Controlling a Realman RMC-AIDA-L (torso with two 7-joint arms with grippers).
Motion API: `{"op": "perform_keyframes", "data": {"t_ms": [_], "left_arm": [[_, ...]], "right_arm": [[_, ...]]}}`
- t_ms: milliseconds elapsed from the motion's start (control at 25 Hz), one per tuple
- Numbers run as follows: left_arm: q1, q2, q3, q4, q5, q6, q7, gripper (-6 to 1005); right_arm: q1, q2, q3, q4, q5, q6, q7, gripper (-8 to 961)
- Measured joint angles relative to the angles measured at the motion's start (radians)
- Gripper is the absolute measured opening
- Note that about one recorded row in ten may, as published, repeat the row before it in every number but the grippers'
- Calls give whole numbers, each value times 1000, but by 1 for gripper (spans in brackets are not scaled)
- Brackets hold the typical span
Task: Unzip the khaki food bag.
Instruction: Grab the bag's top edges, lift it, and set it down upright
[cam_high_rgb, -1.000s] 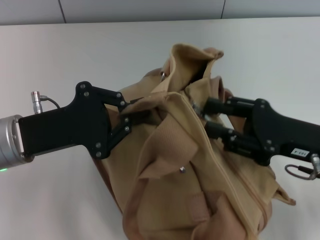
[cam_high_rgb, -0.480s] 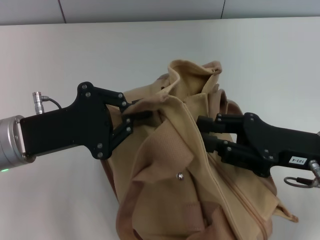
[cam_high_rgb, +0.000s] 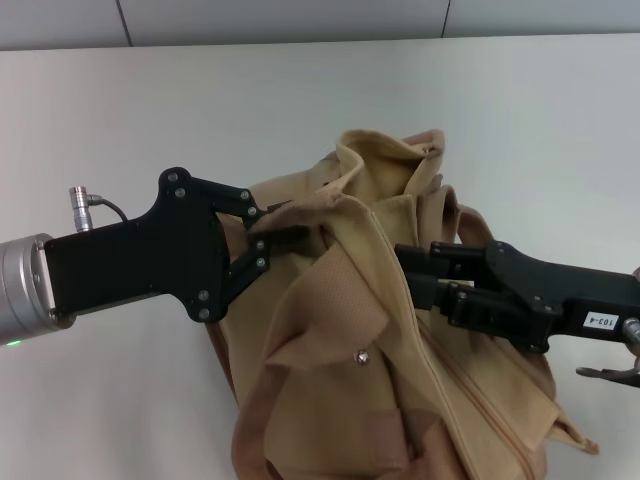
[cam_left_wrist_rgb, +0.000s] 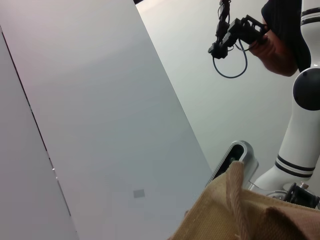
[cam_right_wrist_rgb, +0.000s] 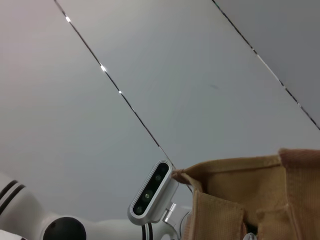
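The khaki food bag (cam_high_rgb: 340, 330) stands slumped in the middle of the white table (cam_high_rgb: 150, 120) in the head view. Its metal snap (cam_high_rgb: 362, 354) faces me. The zipper line (cam_high_rgb: 480, 385) runs down its right side toward me. My left gripper (cam_high_rgb: 285, 222) is shut on the bag's top edge at the left and holds it up. My right gripper (cam_high_rgb: 402, 272) sits on the zipper line at the bag's right side, part open, with its fingers in among the cloth. Tan bag cloth shows in the left wrist view (cam_left_wrist_rgb: 240, 215) and the right wrist view (cam_right_wrist_rgb: 240, 200).
The bag's mouth (cam_high_rgb: 385, 150) gapes at the far end behind both grippers. A web handle (cam_high_rgb: 395, 430) lies across the near front. Bare white table lies to the left and behind the bag. Both wrist views look up at the ceiling and the robot's other arm.
My right gripper has moved along the zipper line toward me. The bag's top has sagged and shifted with it. My left gripper has held nearly still.
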Motion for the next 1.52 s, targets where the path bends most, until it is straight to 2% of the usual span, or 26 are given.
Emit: {"op": "perform_keyframes", "data": {"t_ms": [680,1000,1200,1520], "left_arm": [[-8,0,1,1,-14,4,13,91],[-6,0,1,2,-38,34,44,94],[-1,0,1,-4,-104,46,91,95],[-21,0,0,-23,-170,-14,172,98]], "right_arm": [[7,-11,-1,-4,-16,-71,186,390],[-11,-4,9,1,-13,29,238,391],[-27,-3,15,-1,-5,48,244,391],[-12,6,16,5,12,70,209,392]]}}
